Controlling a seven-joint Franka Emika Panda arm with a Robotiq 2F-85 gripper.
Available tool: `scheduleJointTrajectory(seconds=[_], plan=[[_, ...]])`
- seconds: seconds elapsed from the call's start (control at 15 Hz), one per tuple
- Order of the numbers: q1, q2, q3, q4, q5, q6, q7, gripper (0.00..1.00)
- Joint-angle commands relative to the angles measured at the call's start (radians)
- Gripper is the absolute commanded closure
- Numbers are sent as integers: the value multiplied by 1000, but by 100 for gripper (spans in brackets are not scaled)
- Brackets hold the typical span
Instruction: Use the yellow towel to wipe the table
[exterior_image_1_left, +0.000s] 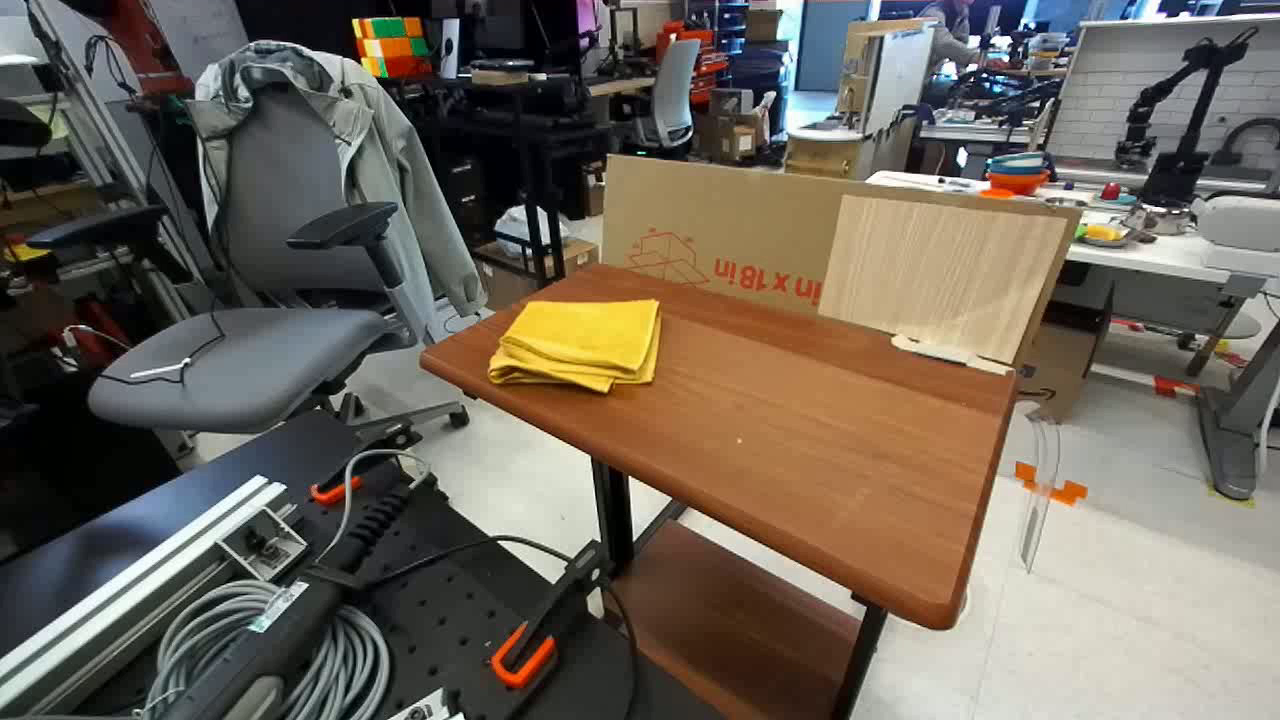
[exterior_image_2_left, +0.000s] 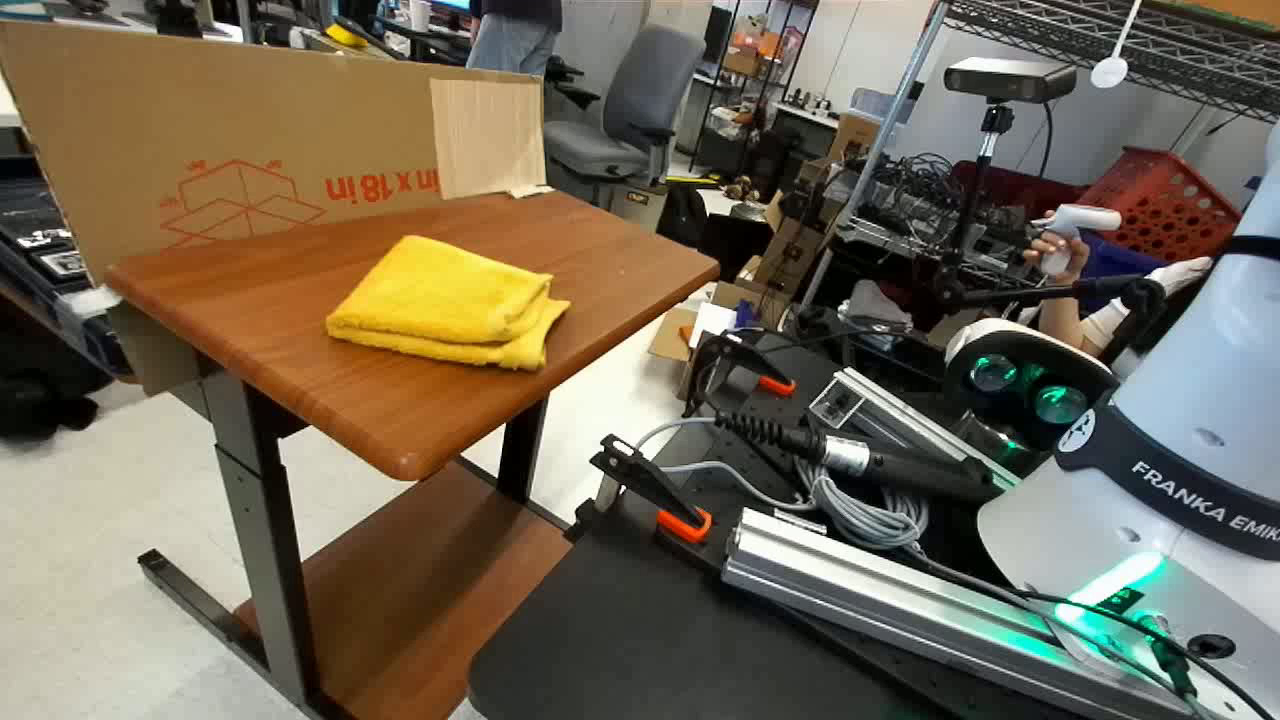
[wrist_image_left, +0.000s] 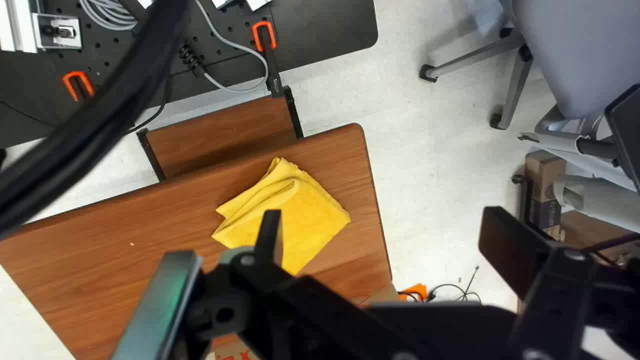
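The pincer (wrist_image_left: 384, 237) is spread wide and empty; the folded yellow towel (exterior_image_1_left: 580, 340) rests near one end of the bench (exterior_image_1_left: 800, 440).

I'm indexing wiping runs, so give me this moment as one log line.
object: yellow towel, folded, on brown table near one end | gripper: open, empty | status: towel ungrasped, no wiping under way
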Motion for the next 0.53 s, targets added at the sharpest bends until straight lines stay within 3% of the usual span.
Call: scheduleJointTrajectory(seconds=[0.0,0.4,0.47], plan=[[-13,-1,9,2,7,-3,-7,0],[-11,15,16,17,11,-2,-2,0],[-17,29,24,20,32,40,26,0]])
